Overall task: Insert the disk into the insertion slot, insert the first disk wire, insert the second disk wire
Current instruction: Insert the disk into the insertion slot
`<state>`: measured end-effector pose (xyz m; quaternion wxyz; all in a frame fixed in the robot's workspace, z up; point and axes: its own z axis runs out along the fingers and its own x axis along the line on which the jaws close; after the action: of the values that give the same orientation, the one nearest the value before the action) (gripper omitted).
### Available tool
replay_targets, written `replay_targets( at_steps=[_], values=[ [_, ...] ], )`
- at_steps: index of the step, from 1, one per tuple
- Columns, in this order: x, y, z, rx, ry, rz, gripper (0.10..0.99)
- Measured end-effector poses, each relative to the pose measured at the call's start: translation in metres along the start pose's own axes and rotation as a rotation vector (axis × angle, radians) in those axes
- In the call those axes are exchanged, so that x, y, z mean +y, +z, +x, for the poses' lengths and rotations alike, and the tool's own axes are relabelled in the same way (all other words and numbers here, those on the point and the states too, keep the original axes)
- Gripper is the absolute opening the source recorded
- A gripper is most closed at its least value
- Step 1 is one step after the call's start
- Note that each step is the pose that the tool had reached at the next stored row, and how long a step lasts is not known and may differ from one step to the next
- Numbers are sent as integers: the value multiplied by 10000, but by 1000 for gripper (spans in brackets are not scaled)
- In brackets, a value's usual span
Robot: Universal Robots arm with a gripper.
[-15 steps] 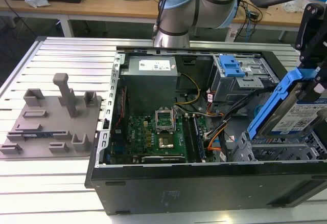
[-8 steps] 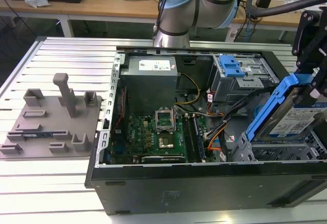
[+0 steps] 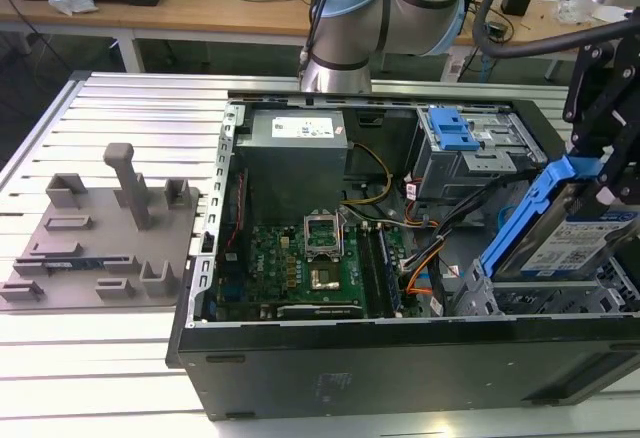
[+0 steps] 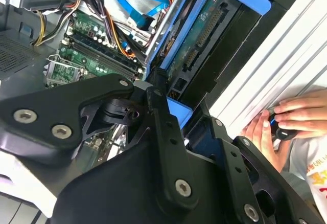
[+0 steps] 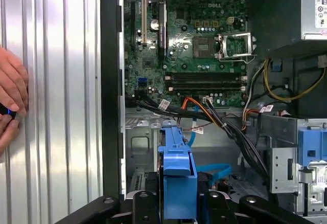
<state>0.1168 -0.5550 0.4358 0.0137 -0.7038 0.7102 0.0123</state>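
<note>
Gripper [image 3: 603,183] pinches disk [image 3: 565,233], tilted over slot [image 3: 525,300], not seated yet. Insertion unfinished; both wires [image 5: 217,171] apparently unplugged, lying loose in case.

Only "DELL" on motherboard sharp enough to read off w/ confidence. Exterior view: white label [image 3: 595,248] w/ blue band on disk [image 3: 580,220], at PC case's [image 3: 400,358] edge on exterior view's right; lines too small. White sticker [image 3: 305,128] on PSU box [image 3: 290,183], by case's far wall: tiny print, illegible. First wrist view: motherboard [image 5: 179,50] carries white "DELL", other silkscreen marks too fine; small white tags [image 5: 164,104] on cables [image 5: 225,127], unreadable. Second wrist view: red marks on person's shirt [image 4: 317,178], cut off.
</note>
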Motion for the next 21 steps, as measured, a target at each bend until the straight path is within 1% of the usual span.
replay_targets(
  at_steps=[3, 5, 10, 12, 16, 18, 21],
  values=[
    [0, 42, 2, 0, 0, 0, 365],
    [1, 89, 3, 0, 1, 0, 365],
    [1, 176, 7, 0, 1, 0, 365],
    [1, 233, 9, 1, 1, 1, 365],
    [1, 297, 11, -1, 0, 1, 376],
    [1, 301, 12, 5, 1, 1, 502],
    [1, 302, 12, 2, 1, 0, 502]
  ],
)
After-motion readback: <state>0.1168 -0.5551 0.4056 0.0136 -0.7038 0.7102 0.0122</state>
